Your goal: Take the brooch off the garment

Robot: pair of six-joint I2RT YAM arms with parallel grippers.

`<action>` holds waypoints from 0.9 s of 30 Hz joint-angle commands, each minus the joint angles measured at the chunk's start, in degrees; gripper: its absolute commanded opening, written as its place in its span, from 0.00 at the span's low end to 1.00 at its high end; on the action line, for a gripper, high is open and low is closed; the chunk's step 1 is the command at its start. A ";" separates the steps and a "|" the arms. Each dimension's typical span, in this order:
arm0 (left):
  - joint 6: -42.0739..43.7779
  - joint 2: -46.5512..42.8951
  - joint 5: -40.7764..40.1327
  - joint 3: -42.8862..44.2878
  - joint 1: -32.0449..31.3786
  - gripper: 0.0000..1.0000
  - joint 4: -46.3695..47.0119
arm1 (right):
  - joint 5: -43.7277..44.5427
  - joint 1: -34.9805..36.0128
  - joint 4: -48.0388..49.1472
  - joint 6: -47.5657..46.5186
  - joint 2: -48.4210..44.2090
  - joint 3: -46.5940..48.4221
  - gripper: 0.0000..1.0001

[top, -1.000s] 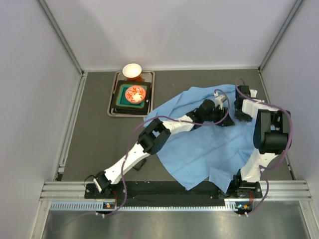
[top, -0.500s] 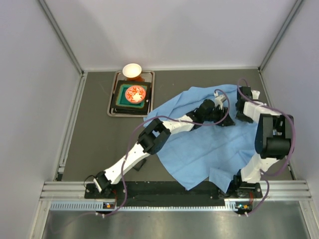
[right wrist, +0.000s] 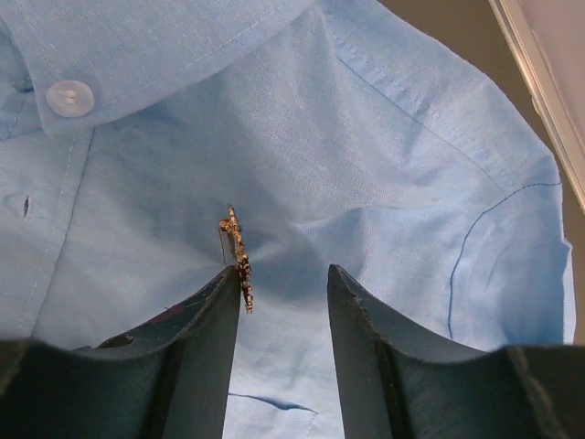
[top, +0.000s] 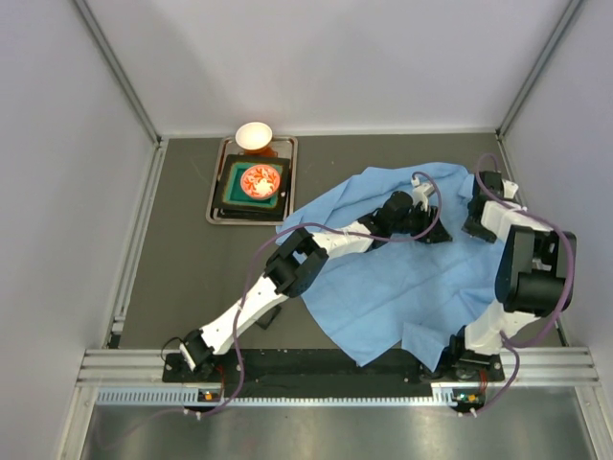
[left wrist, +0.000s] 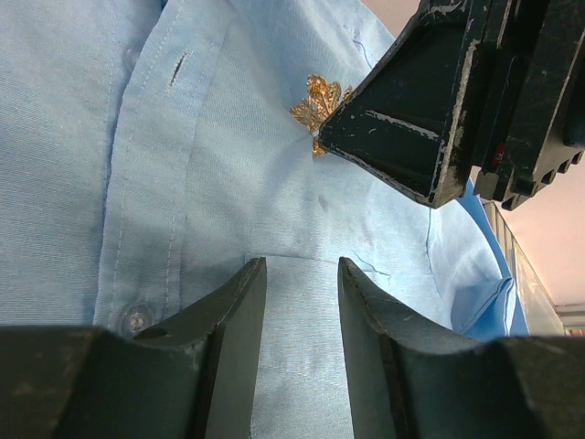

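- Black right pincer (right wrist: 279, 274) stands narrowly parted, gripping nothing; the brooch (right wrist: 236, 254), edge-on, sits at one fingertip.
- Our left pincer (left wrist: 302, 265) is likewise narrowly parted, over fabric nearby.
- We see the brooch on the shirt (top: 402, 287), which sprawls across the counter (top: 192, 278).

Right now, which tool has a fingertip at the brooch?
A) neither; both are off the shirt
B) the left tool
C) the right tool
C: in the right wrist view the brooch stands against one finger of the right tool, whose jaws are open, while the left tool sits lower on the shirt, apart from the brooch.
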 commanded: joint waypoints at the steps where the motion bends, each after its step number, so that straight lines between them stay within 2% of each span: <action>1: 1.09 -3.51 0.99 -0.53 -0.47 0.43 -0.36 | -0.32 -0.70 1.30 1.14 -2.69 -0.63 0.43; 6: 0.82 -3.42 1.26 -0.53 -0.47 0.43 -0.18 | -1.37 -1.14 1.21 2.28 -5.33 -2.21 0.43; 12: 0.65 -3.51 1.43 -0.53 -0.47 0.43 -0.01 | -5.77 -4.82 2.09 4.74 -7.78 -4.85 0.43; 20: 0.91 -3.42 1.52 -0.44 -0.47 0.43 0.00 | -20.44 -9.31 10.60 7.47 -8.93 -8.36 0.43; 27: 0.65 -3.42 1.96 -0.27 -0.47 0.43 0.08 | -23.26 -10.80 14.39 9.31 -12.53 -10.39 0.45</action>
